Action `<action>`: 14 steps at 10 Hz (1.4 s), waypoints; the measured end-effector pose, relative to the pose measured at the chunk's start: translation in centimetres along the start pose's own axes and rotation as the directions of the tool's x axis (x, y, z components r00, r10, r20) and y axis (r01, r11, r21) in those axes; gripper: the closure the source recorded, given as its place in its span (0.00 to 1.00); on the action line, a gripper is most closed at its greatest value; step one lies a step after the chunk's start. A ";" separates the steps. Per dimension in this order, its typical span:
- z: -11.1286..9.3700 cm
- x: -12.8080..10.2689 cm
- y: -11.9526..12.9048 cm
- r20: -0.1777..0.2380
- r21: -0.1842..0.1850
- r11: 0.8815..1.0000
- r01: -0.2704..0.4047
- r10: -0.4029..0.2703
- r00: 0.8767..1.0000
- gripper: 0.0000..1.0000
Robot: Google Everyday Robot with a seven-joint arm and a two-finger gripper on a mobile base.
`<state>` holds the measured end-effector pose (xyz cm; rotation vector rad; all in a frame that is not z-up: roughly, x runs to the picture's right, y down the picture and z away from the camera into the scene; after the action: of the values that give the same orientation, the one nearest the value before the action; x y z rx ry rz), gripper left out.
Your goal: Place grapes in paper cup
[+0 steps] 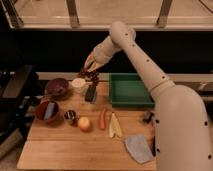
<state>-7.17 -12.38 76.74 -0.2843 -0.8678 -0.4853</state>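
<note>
1. Wooden table (60, 150): work surface, with items spread from the far left corner to the near right.
2. Gripper (90, 71): at the far left-centre of the table, hanging above the surface, just right of the cup and slightly higher. Its jaws are drawn together on the grapes.
3. Grapes (93, 77): a dark reddish cluster dangling from the gripper tips, clear of the table and not yet over the cup mouth (as far as I can judge from here).
4. Paper cup (78, 84): cream-white, upright, just left of the grapes. It appears empty, though its inside is hard to make out.
5. Purple bowl (56, 88): left of the cup, close beside it.
6. Black object (91, 93): on the table directly below the grapes (kind not clear).
7. Green tray (129, 91): right of the gripper, well apart from the cup.
8. Step in hand: carrying, with the grapes gripped and lifted and the cup almost reached.
9. Next move: a short shift left to centre the bunch over the rim, a small descent, then release. The mouth is narrow, so centring matters, and a nudge could tip the light cup.
</note>
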 end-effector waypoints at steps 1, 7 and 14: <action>0.0 0.0 0.0 0.000 0.000 1.000 -0.001 0.001 1.000 1.00; -0.2 0.2 0.1 -0.003 0.002 1.000 -0.002 0.002 1.000 1.00; 1.6 0.6 -4.6 0.047 0.198 0.978 0.061 -0.072 0.996 1.00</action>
<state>-10.26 -15.85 78.41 -0.0873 -0.9732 -0.4517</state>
